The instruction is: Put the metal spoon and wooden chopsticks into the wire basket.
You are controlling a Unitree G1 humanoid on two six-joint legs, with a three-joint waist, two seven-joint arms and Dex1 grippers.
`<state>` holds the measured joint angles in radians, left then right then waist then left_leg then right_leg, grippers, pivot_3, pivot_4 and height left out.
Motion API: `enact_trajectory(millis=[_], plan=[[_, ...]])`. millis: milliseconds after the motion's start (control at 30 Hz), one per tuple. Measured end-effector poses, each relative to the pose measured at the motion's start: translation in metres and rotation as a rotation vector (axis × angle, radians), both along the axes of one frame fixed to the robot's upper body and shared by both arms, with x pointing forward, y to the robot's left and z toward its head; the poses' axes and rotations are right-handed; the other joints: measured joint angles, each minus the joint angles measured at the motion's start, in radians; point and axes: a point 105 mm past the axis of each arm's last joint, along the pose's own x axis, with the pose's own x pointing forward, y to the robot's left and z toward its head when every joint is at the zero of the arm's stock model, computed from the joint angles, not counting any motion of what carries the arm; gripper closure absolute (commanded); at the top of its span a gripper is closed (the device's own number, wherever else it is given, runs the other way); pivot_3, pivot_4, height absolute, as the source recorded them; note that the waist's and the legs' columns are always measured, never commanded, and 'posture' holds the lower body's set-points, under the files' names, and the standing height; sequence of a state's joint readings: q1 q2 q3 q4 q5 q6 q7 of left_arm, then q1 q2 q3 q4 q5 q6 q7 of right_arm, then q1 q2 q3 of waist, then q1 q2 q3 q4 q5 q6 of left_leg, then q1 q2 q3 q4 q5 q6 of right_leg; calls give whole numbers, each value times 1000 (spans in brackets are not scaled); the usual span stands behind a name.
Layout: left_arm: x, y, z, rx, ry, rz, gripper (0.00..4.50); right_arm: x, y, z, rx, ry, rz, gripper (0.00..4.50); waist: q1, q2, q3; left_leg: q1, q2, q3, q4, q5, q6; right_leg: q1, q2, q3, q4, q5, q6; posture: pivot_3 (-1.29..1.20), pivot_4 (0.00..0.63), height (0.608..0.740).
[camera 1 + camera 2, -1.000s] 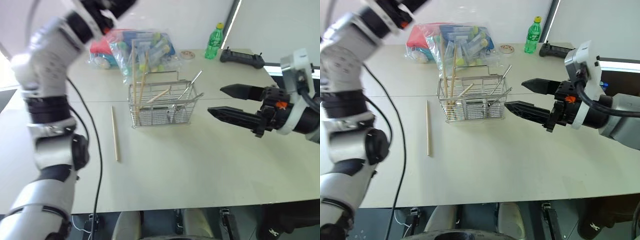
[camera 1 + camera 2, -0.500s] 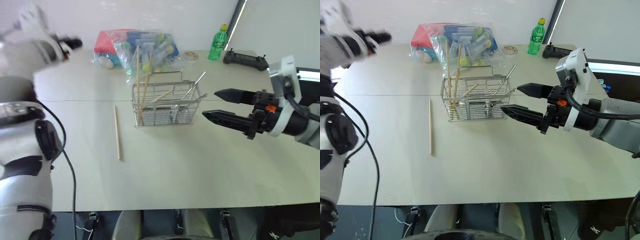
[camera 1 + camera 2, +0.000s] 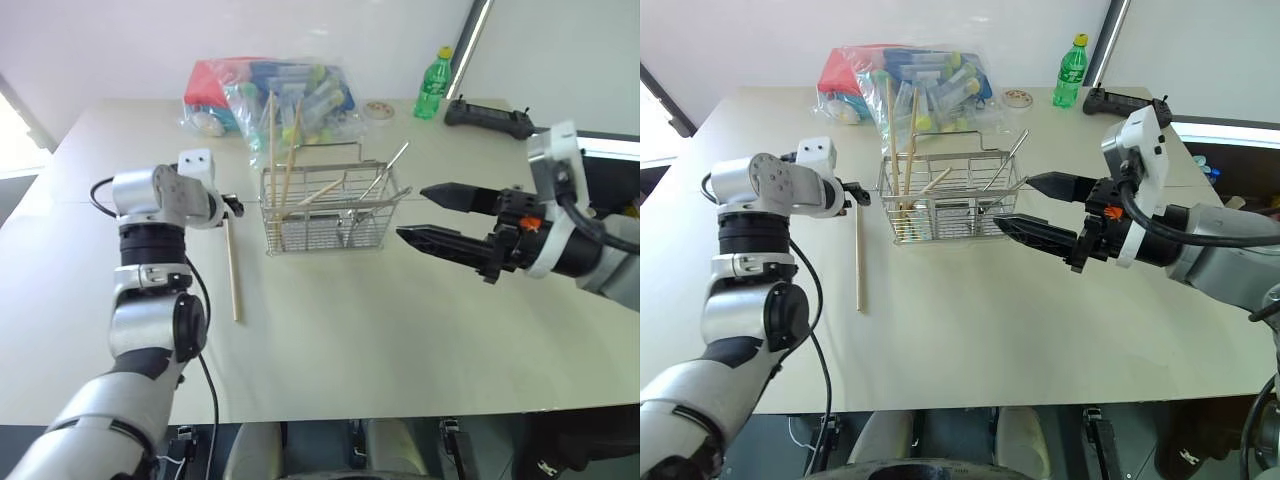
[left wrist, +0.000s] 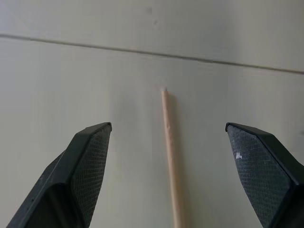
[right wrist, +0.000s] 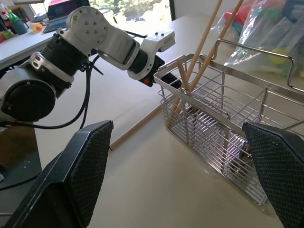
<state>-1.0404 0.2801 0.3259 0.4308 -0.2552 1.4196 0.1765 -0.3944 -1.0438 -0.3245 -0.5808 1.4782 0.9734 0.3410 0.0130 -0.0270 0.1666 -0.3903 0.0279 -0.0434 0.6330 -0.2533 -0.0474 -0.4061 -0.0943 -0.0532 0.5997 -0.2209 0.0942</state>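
Note:
The wire basket (image 3: 330, 212) stands mid-table with several wooden chopsticks (image 3: 272, 145) upright in its left end. A metal spoon (image 3: 394, 162) leans out of its right end. One more chopstick (image 3: 232, 270) lies flat on the table left of the basket. My left gripper (image 3: 235, 206) hangs open just above that stick's far end, which lies between the fingers (image 4: 92, 156) in the left wrist view. Right of the basket, my right gripper (image 3: 412, 211) hovers open and empty, pointing at it.
A clear plastic bag of colourful items (image 3: 280, 92) lies behind the basket. At the far right of the table stand a green bottle (image 3: 430, 85) and a black controller (image 3: 487, 115). A seam crosses the tabletop (image 3: 340, 340).
My left arm has swung down from high at the left to the table, and its gripper now points down over the loose chopstick's far end. The right gripper has moved a little left, toward the basket.

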Motion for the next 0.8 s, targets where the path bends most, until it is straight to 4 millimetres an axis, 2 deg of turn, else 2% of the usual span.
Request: enact_trajectory(millis=[133, 300, 367, 433, 600, 800], plan=[[-10, -4, -15, -15, 61, 17, 449, -2, 0, -2, 4, 10, -4, 0, 0, 0, 0, 1, 0, 0, 1, 0, 0, 1, 0, 0, 1, 0, 0, 0, 150, 701], [-6, -3, -17, -15, 48, 44, 449, -6, -2, -3, 13, 15, -13, 0, 2, 0, 0, 1, 0, 0, 1, 0, 0, 1, 0, 0, 0, 0, 0, 0, 150, 701], [-2, -5, -16, -24, 43, 50, 988, -9, -4, -6, 2, 27, -15, 0, 4, 0, 0, 1, 0, 0, 2, 0, 0, 2, 0, 0, 0, 0, -1, 0, 150, 701], [1, -4, -17, -28, 36, 60, 1725, -13, -6, -9, -15, 42, -11, 0, 4, 0, -1, 1, 0, 0, 2, 0, 0, 2, 0, 0, 0, 0, -1, 0, 150, 701], [7, -7, -18, -47, 36, 64, 4385, -19, -7, -16, -36, 69, 8, 0, 3, 0, -1, 0, 0, 0, 3, 0, 0, 2, 0, 0, 0, 0, -1, 0, 150, 701], [8, -6, -18, -77, 40, 76, 4454, -25, -6, -20, -58, 84, 35, 0, 3, 0, -1, 0, 0, 0, 3, 0, 0, 2, 0, 0, 0, 0, -1, 0, 150, 701]])
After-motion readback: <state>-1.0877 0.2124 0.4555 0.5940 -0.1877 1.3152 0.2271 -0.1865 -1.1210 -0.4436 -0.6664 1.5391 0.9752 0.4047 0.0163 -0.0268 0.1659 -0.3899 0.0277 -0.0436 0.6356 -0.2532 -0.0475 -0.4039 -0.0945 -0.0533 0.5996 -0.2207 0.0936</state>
